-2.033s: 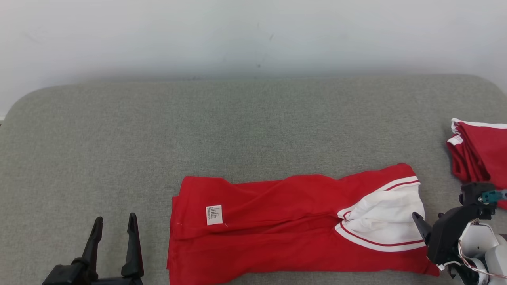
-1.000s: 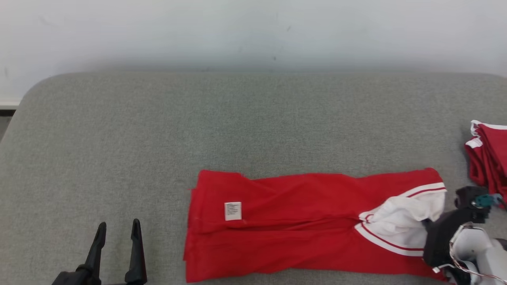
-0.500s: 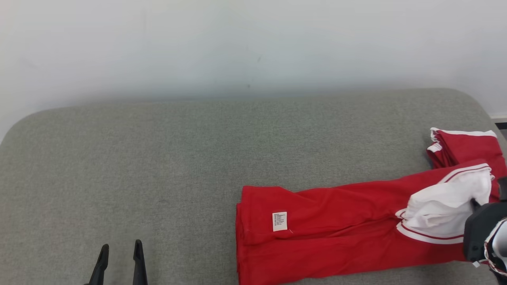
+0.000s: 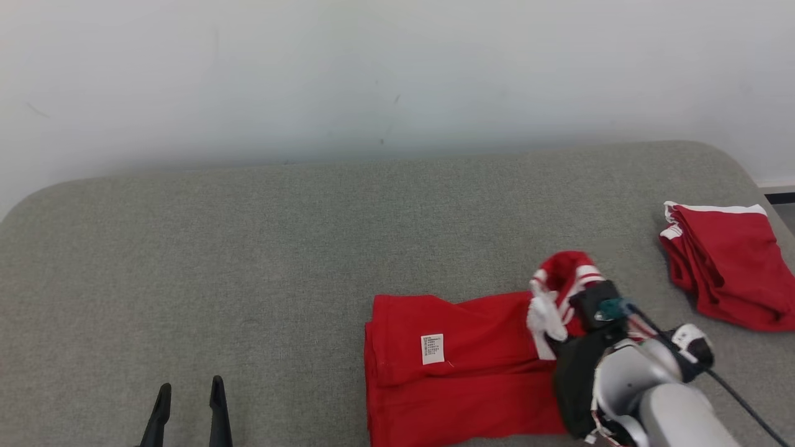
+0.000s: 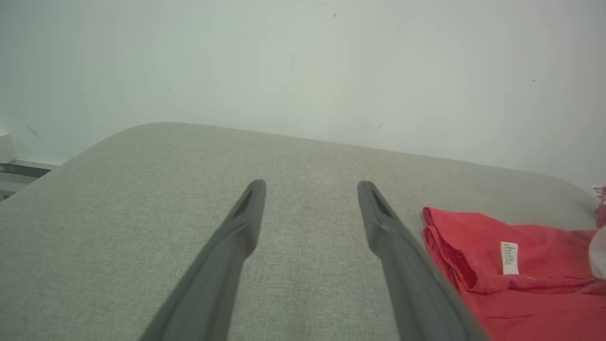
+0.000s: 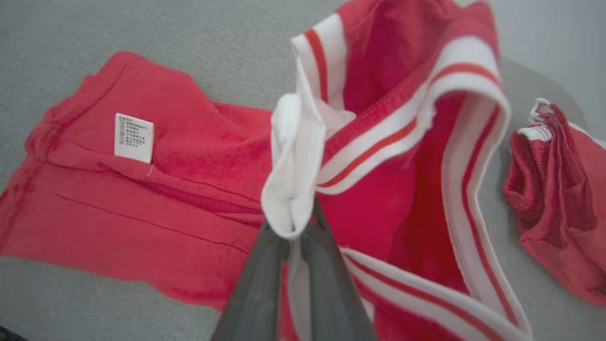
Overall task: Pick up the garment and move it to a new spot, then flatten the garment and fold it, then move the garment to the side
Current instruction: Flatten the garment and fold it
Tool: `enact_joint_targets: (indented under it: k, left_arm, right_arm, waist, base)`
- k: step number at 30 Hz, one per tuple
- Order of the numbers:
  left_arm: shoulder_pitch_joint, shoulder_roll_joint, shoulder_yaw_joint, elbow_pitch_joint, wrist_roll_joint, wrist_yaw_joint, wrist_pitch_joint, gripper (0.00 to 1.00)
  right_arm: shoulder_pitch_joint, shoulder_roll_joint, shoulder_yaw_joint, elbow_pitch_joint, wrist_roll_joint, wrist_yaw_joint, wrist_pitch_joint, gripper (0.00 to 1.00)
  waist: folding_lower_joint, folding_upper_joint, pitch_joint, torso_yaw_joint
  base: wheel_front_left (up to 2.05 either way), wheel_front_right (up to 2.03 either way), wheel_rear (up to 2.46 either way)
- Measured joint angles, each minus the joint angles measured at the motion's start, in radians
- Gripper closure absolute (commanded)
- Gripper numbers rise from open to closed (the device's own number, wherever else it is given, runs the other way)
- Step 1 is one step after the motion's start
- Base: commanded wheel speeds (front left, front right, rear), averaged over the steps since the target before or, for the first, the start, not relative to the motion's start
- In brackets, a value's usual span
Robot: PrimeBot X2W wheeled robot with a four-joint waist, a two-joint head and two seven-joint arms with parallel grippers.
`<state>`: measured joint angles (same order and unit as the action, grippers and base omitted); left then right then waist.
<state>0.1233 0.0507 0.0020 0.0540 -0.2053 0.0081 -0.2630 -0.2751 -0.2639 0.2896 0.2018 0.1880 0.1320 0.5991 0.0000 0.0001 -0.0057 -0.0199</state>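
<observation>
Plainly, right claw [image 6: 303, 227] pressed together, pinching white knit end of garment [image 4: 459, 366]; that end lifted, bunched above the flat part. Right wrist view gives grip close up: white fabric doubled between dark fingers, red-striped white ribbed trim looping around. Head view places garment at front edge of padded surface [image 4: 248, 248], right of middle: thin red cloth, creased, white care label [image 4: 433, 349] on flat part. Second red garment [image 4: 726, 267] folded by right edge, apart. Left claw [image 4: 189, 388] spread, front edge, left; left wrist view shows coarse grey weave between its fingers.
</observation>
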Motion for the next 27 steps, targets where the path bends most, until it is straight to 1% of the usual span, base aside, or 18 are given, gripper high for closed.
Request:
enact_joint_targets:
  k: [4,10,14,20,21,22,23,24,25,26,27]
  left_arm:
    - [-0.002,0.0,-0.006,0.0,0.0,0.0,0.0,0.0]
    - [-0.015,0.0,-0.019,0.004,-0.007,0.002,0.0,0.0]
    - [-0.024,0.0,-0.029,0.007,-0.011,0.003,0.0,0.0]
    - [-0.032,0.0,-0.04,0.013,-0.015,0.005,0.0,0.0]
    - [-0.032,0.0,-0.041,0.013,-0.015,0.005,0.0,0.0]
    - [-0.032,0.0,-0.041,0.014,-0.015,0.006,0.0,0.0]
    - [-0.032,0.0,-0.042,0.014,-0.016,0.008,0.0,0.0]
    - [-0.032,0.0,-0.043,0.014,-0.016,0.009,0.0,0.0]
    - [-0.032,0.0,-0.044,0.015,-0.016,0.009,0.0,0.0]
    - [-0.032,0.0,-0.044,0.015,-0.016,0.009,0.0,0.0]
    - [-0.032,0.0,-0.043,0.016,-0.016,0.009,0.0,0.0]
  right_arm:
    - [-0.059,0.05,0.122,0.067,0.043,0.0,-0.005,1.0]
    - [-0.134,0.137,0.234,0.198,0.086,0.0,-0.034,1.0]
    - [-0.181,0.17,0.273,0.282,0.111,0.0,-0.058,1.0]
    - [-0.242,0.199,0.288,0.402,0.129,0.0,-0.109,1.0]
    - [-0.25,0.203,0.292,0.419,0.131,0.0,-0.115,0.97]
    - [-0.257,0.206,0.296,0.434,0.133,0.0,-0.125,0.82]
    - [-0.265,0.208,0.297,0.449,0.136,0.0,-0.135,0.69]
    - [-0.275,0.209,0.299,0.463,0.137,0.0,-0.144,0.42]
    - [-0.284,0.21,0.301,0.476,0.138,0.0,-0.152,0.1]
    - [-0.29,0.211,0.3,0.486,0.144,0.0,-0.166,0.0]
    - [-0.295,0.211,0.3,0.491,0.151,0.0,-0.184,0.0]
  waist:
    - [0.0001,0.0,0.003,0.01]
    - [0.0001,0.0,0.011,0.035]
    - [0.0001,0.0,0.019,0.055]
    - [0.0,0.0,0.028,0.082]
    - [0.0001,0.0,0.029,0.085]
    - [0.0001,0.0,0.03,0.087]
    - [0.0001,0.0,0.031,0.089]
    - [0.0001,0.0,0.032,0.09]
    - [0.0001,0.0,0.033,0.092]
    - [0.0001,0.0,0.033,0.093]
    - [0.0001,0.0,0.033,0.093]
  base:
    - [0.0,0.0,0.0]
    - [0.0,0.0,0.0]
    - [0.0,0.0,0.0]
    - [0.0,0.0,0.0]
    - [0.0,0.0,0.0]
    - [0.0,0.0,0.0]
    - [0.0,0.0,0.0]
    - [0.0,0.0,0.0]
    - [0.0,0.0,0.0]
    - [0.0,0.0,0.0]
    - [0.0,0.0,0.0]
